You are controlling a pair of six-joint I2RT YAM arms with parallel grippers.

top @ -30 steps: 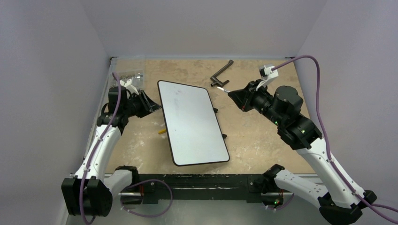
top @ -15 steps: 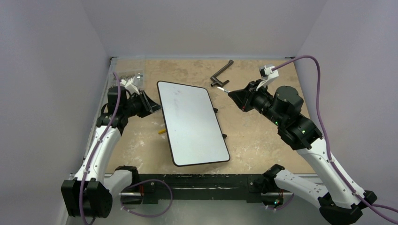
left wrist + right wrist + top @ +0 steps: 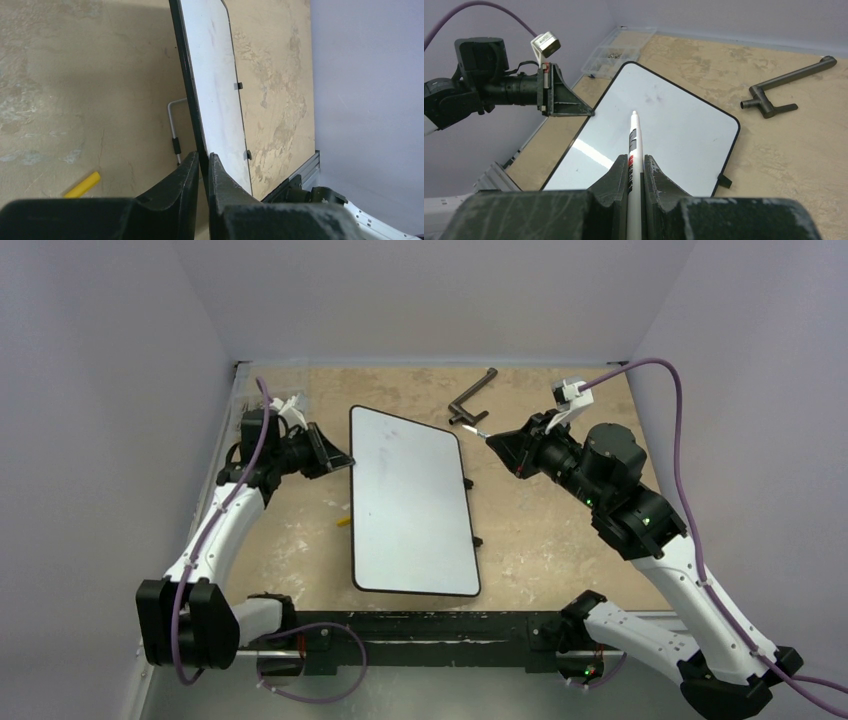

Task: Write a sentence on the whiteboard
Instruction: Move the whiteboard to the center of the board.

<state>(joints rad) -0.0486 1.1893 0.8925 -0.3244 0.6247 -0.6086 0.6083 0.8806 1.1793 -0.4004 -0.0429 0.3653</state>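
In the left wrist view, the left gripper [image 3: 202, 159] at the bottom centre has its two dark fingers pinched onto the thin black frame of the whiteboard [image 3: 215, 85]. The board runs from the fingertips up toward the top of that frame. To the left of the fingers, a bent grey wire leg [image 3: 174, 125] shows beside the board's edge. A yellow cylinder [image 3: 82, 184] lies on the table [image 3: 60, 75] at lower left.

From above, the left gripper [image 3: 343, 461] meets the board's left edge near its upper corner. The whiteboard [image 3: 415, 505] sits in the middle of the frame with its long side running top to bottom. Faint smudges mark its upper end.

In the right wrist view, the right gripper [image 3: 636, 167] at the bottom centre is clamped on a white marker [image 3: 633, 140]. The marker's tip points up the frame over the board's white face [image 3: 674, 130], and whether the tip touches the board cannot be told. From above, that gripper [image 3: 499, 442] is right of the board's upper right corner, with the marker [image 3: 485, 435] jutting left toward the corner.

A dark metal crank handle [image 3: 470, 400] lies near the top centre, above the right gripper. A clear plastic box [image 3: 616, 57] rests at the upper left of the right wrist view.
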